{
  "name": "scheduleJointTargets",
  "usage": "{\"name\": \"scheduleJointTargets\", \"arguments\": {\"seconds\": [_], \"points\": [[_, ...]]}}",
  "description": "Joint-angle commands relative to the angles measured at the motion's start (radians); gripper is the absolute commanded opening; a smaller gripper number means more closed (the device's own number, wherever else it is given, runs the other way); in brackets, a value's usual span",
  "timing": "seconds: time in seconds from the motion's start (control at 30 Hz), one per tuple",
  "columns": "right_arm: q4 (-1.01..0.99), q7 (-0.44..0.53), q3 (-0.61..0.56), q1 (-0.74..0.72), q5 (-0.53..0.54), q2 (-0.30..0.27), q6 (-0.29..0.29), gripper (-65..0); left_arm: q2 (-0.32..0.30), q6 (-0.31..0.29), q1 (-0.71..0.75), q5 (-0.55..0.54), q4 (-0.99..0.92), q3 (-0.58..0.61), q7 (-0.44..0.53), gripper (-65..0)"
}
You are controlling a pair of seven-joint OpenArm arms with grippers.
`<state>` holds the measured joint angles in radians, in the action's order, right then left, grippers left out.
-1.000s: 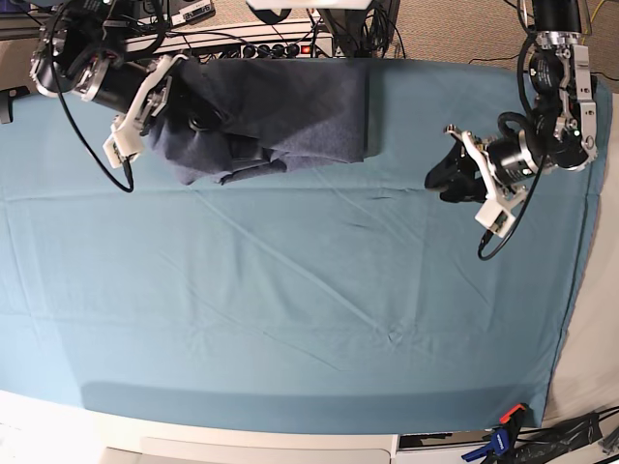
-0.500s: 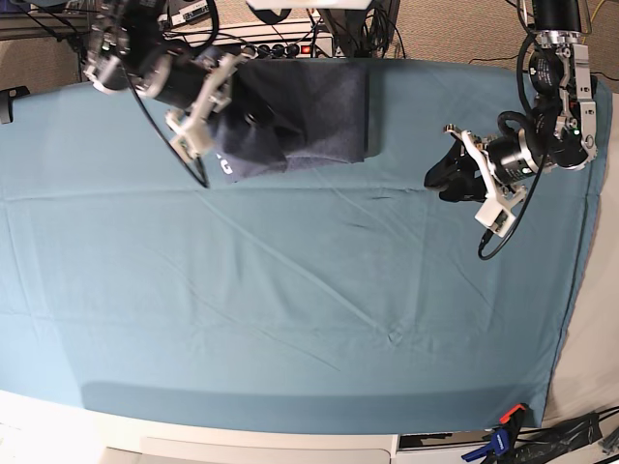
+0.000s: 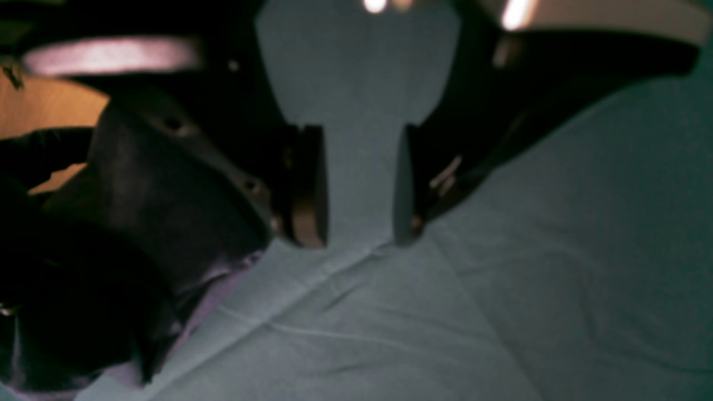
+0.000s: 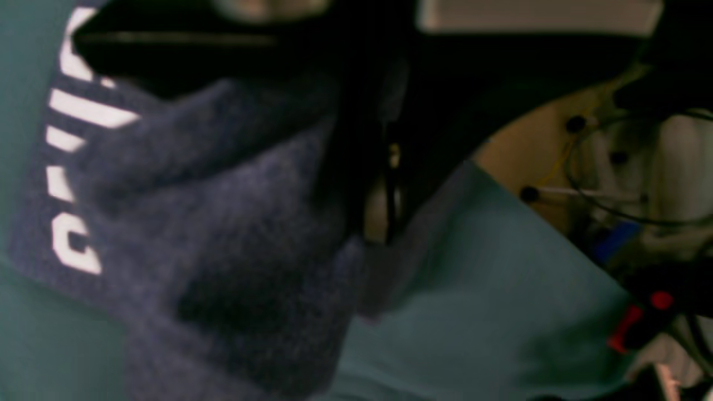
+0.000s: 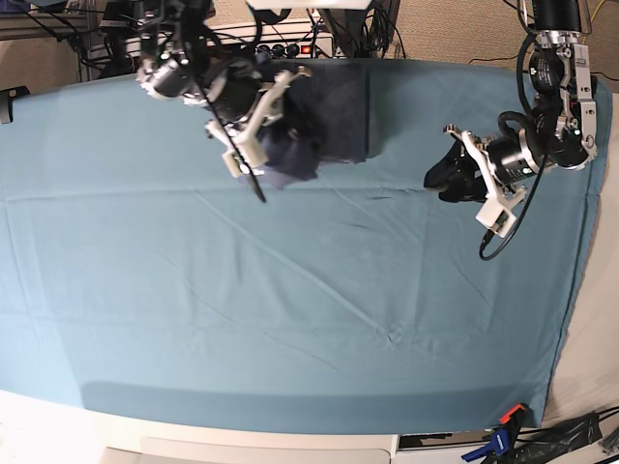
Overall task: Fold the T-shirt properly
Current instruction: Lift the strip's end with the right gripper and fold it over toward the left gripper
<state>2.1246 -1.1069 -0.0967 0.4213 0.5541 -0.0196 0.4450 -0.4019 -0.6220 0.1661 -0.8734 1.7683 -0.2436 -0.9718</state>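
The dark blue-grey T-shirt [image 5: 338, 106] lies at the back of the teal table cloth [image 5: 290, 309], its left part lifted and bunched. My right gripper [image 5: 288, 124] is shut on that bunched fabric and holds it over the flat part. In the right wrist view the T-shirt [image 4: 223, 239] hangs from the right gripper [image 4: 379, 223], with white lettering at its left edge. My left gripper [image 5: 437, 182] hovers over bare cloth to the right of the shirt. Its fingers [image 3: 306, 189] stand apart around the left gripper [image 3: 359, 234] gap, with only cloth showing between them.
A power strip and cables [image 5: 280, 46] run just beyond the table's back edge. A red and blue clamp [image 5: 503, 425] grips the front right corner. The cloth's right edge [image 5: 580, 242] lies close behind the left arm.
My right gripper has swept to the right with the shirt's left part, carrying it over the rest of the shirt. The left arm has not moved.
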Motion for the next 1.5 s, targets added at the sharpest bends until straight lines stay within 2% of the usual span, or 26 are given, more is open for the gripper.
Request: {"name": "scheduleJointTargets", "arguments": {"seconds": [0.0,0.23,0.27,0.37,0.4,0.43,0.53,0.7,0.9,1.33,1.47], "points": [[0.016,0.024,-0.014,-0.003,0.007,0.008,0.002,-65.0,-0.011,-0.006,-0.011,-0.021,0.017,-0.006,0.021,-43.1],[0.016,0.037,-0.04,-0.003,-0.073,0.008,-0.018,-65.0,-0.011,-0.006,-0.011,-0.021,0.017,-0.006,0.02,-43.1],[0.016,0.037,-0.04,-0.003,-0.079,0.008,-0.018,-63.5,-0.011,-0.006,-0.011,-0.021,0.017,-0.006,0.02,-43.1],[0.016,0.055,-0.04,-0.003,-0.1,0.009,-0.018,-42.0,-0.011,-0.006,-0.011,-0.022,0.017,-0.006,0.021,-43.1],[0.016,0.071,-0.04,-0.003,-0.112,0.009,-0.024,-38.0,-0.011,-0.006,-0.011,-0.022,0.017,-0.006,0.021,-43.1],[0.016,0.088,-0.04,-0.004,-0.127,0.009,-0.041,-37.3,-0.011,-0.006,-0.011,-0.022,0.017,-0.006,0.021,-43.1],[0.016,0.129,-0.04,-0.015,-0.162,0.009,-0.081,-37.3,-0.011,-0.006,-0.011,-0.023,0.017,-0.006,0.021,-43.1],[0.016,0.132,-0.04,-0.063,-0.146,0.01,-0.083,-37.3,-0.011,-0.006,-0.011,-0.029,0.017,-0.006,0.021,-43.1],[0.016,0.116,-0.049,-0.075,-0.097,0.045,-0.083,-37.3,-0.011,-0.006,-0.011,-0.029,0.017,-0.006,0.021,-43.1],[0.016,0.092,-0.286,-0.072,-0.103,0.045,-0.083,-37.3,-0.011,-0.006,-0.011,-0.029,0.017,-0.006,0.02,-43.1],[0.016,0.105,-0.309,-0.073,-0.129,0.064,-0.083,-37.3,-0.011,-0.006,-0.011,-0.029,0.017,-0.006,0.02,-43.1]]}}
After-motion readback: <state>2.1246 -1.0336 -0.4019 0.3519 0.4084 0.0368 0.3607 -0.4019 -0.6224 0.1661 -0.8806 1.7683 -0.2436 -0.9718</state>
